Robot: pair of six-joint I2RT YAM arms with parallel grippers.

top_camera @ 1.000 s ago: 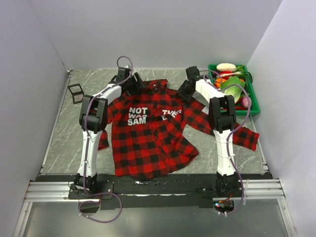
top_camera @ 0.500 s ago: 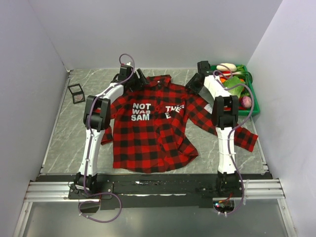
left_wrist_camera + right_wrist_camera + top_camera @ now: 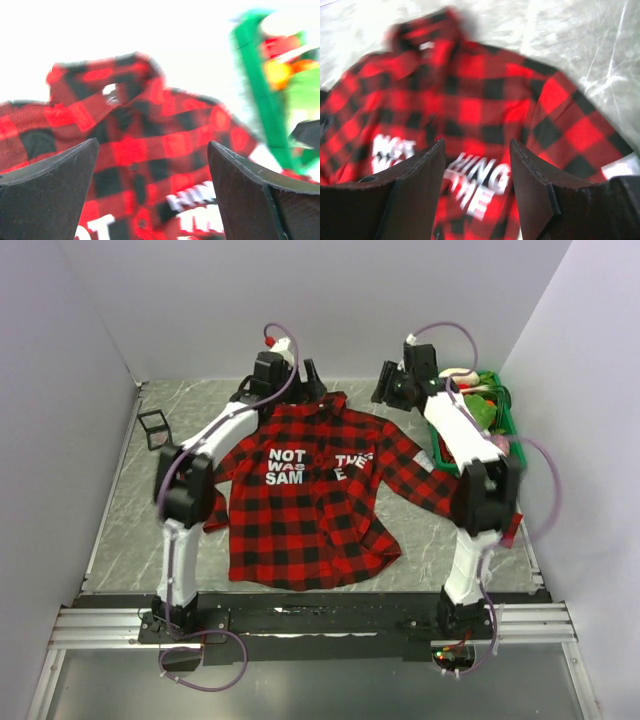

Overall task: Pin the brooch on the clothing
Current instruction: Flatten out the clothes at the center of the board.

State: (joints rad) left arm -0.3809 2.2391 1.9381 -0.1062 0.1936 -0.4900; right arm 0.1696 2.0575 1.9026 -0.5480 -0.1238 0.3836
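Grey marble table (image 3: 130, 510) takes up the whole floor of the top view. The clothing (image 3: 300, 520), a red-and-black plaid shirt, lies spread flat dead centre. Its collar points to 12 o'clock, the white letters run across the chest, and one sleeve trails off toward 4 o'clock under the right arm. A green basket (image 3: 511, 430) of veggies sits at about 2 o'clock, partly hidden behind that arm.

The left gripper (image 3: 152, 190) hangs up by the collar at roughly 12 o'clock. Its fingers are spread wide with nothing between them, and in its wrist cam you just see shirt through the gap. The right gripper (image 3: 477, 190) is at about 1 o'clock over the shoulder area. Its fingers are also apart and empty, with the lettering showing between them. Both wrist views are pretty blurry.

A small black wire-frame cube (image 3: 153, 428) is at 10 o'clock, well apart from the shirt. I honestly can't pick out the brooch in any view.
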